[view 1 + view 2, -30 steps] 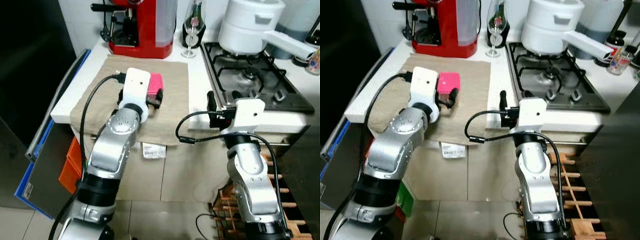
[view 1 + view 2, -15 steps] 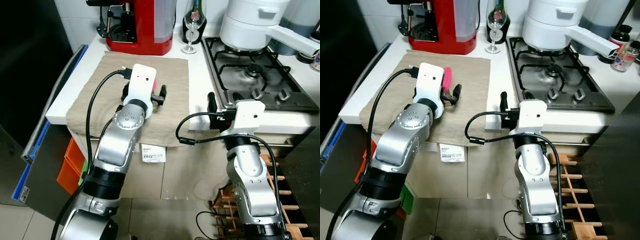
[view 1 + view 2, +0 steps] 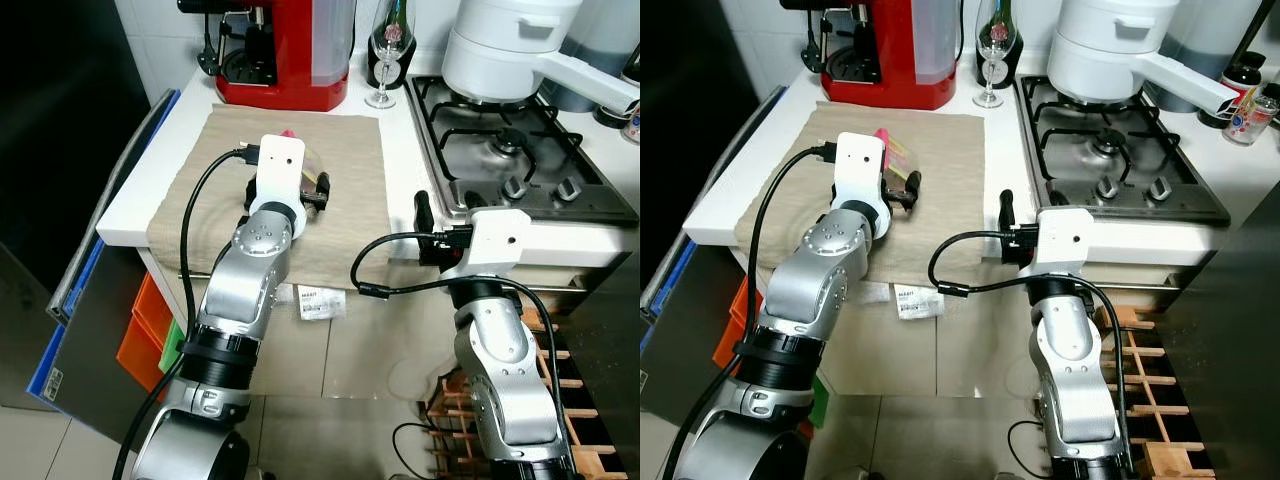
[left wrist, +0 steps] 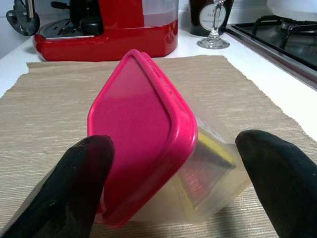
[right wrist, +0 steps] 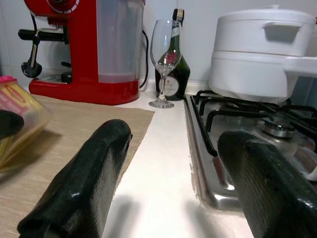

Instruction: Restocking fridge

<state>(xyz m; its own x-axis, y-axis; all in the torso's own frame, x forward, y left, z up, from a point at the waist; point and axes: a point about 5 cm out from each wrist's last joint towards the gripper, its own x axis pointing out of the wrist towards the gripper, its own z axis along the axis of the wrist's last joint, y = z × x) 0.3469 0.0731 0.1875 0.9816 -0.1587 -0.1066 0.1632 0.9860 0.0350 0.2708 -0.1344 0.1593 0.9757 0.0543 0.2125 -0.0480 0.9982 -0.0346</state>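
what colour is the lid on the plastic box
Pink, on a clear box; the lid shows best in the left wrist view.

White countertop (image 3: 150, 170) with beige cloth (image 3: 345, 215), red coffee machine (image 3: 290, 50), gas hob (image 3: 520, 160), white pot (image 3: 505, 50), tiled floor (image 3: 330, 440)

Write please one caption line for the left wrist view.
Left hand holding a tilted pink-lidded container on the beige cloth.
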